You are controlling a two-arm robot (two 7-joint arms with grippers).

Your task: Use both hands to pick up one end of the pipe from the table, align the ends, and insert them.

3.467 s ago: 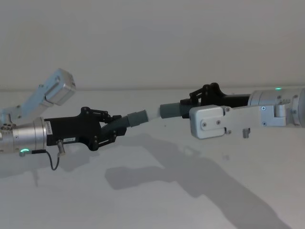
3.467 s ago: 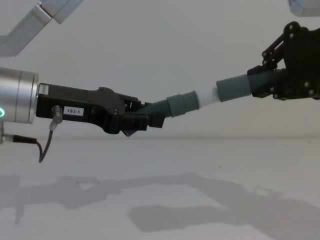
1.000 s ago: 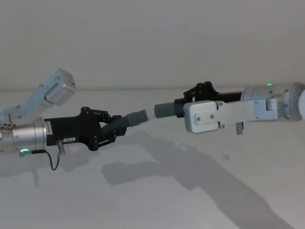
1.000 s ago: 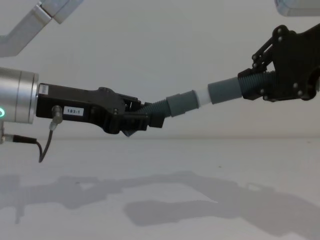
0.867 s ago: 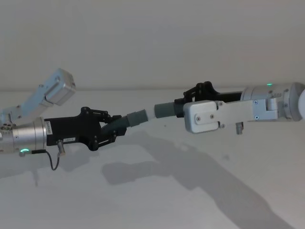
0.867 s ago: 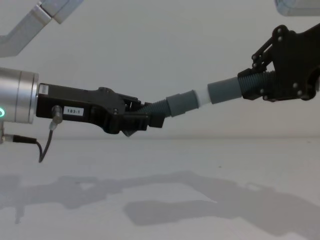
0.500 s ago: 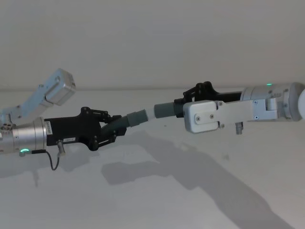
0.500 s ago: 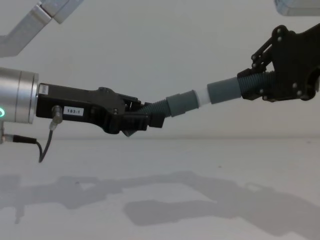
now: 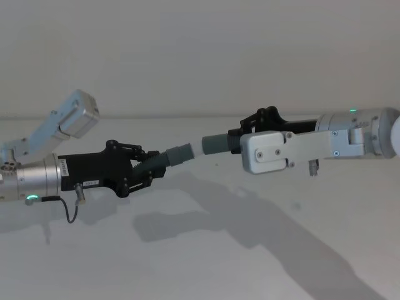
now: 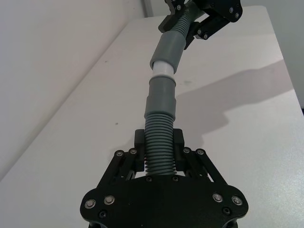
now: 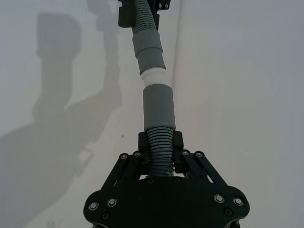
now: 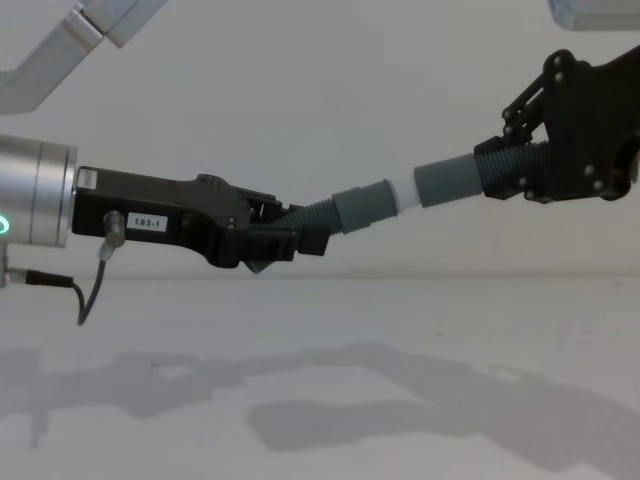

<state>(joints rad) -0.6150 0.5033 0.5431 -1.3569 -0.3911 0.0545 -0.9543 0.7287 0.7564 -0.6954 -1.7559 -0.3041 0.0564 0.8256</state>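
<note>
Both pipe pieces hang above the white table [image 9: 187,262], end to end. My left gripper [image 9: 153,167] is shut on the ribbed body of the left piece [image 9: 178,154], whose smooth cuff [image 12: 362,207] points right and slightly up. My right gripper [image 9: 237,139] is shut on the ribbed body of the right piece [image 9: 215,144], its cuff [image 12: 450,180] pointing left. A short band of the white tip [image 12: 404,194] shows between the two cuffs. In the left wrist view the left gripper [image 10: 159,147] grips the ribs, and the white tip [image 10: 164,70] meets the cuff in a nearly straight line. The right gripper [image 11: 160,147] holds its piece likewise.
A silver link of the left arm [image 9: 69,122] rises at the far left. The right wrist's white plate [image 9: 278,155] covers part of the right gripper. Arm shadows fall on the table below, with a plain wall behind.
Since 3.5 s ago the right gripper has moved left with its piece, shortening the white band between the cuffs. Over the last second nothing has visibly moved.
</note>
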